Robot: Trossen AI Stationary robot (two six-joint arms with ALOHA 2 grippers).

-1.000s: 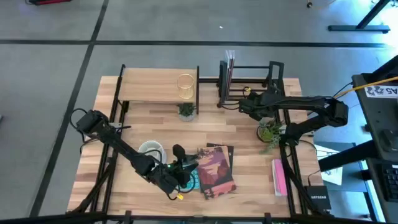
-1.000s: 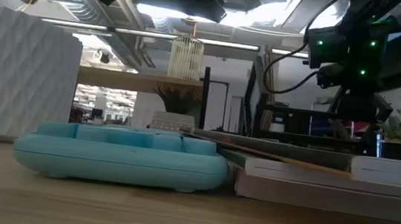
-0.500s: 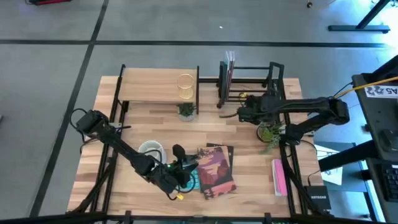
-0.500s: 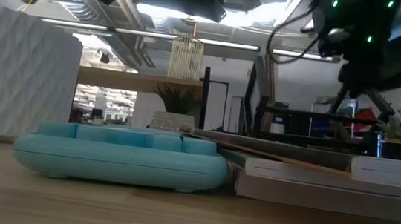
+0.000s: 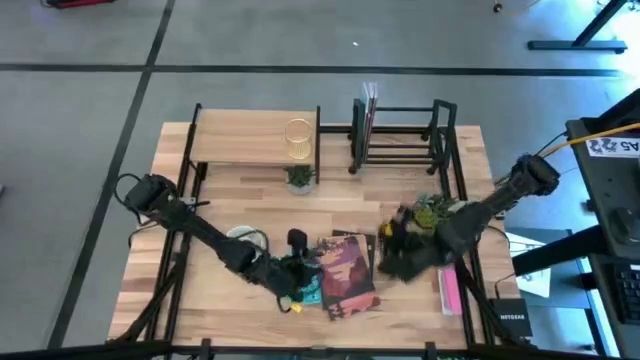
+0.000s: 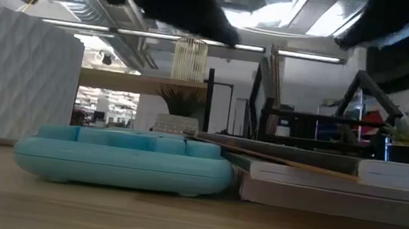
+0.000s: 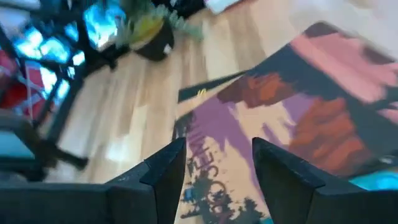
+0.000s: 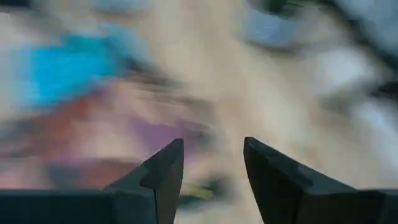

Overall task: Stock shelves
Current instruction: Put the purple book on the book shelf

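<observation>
Purple-covered book [image 5: 347, 272] is lying flat mid-table, well short of the shelves [image 5: 400, 135]; left gripper [image 7: 214, 168] is hovering over it, fingers parted, empty; right gripper [image 8: 208, 165], likewise parted, is approaching alongside.

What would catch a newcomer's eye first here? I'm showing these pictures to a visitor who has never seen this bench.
Probably the book with the purple and orange cover, lying flat near the front middle of the table, with the left hand open at its edge. The right hand, also open, hangs just right of it. Behind stand the wooden shelf and the black rack.
</observation>
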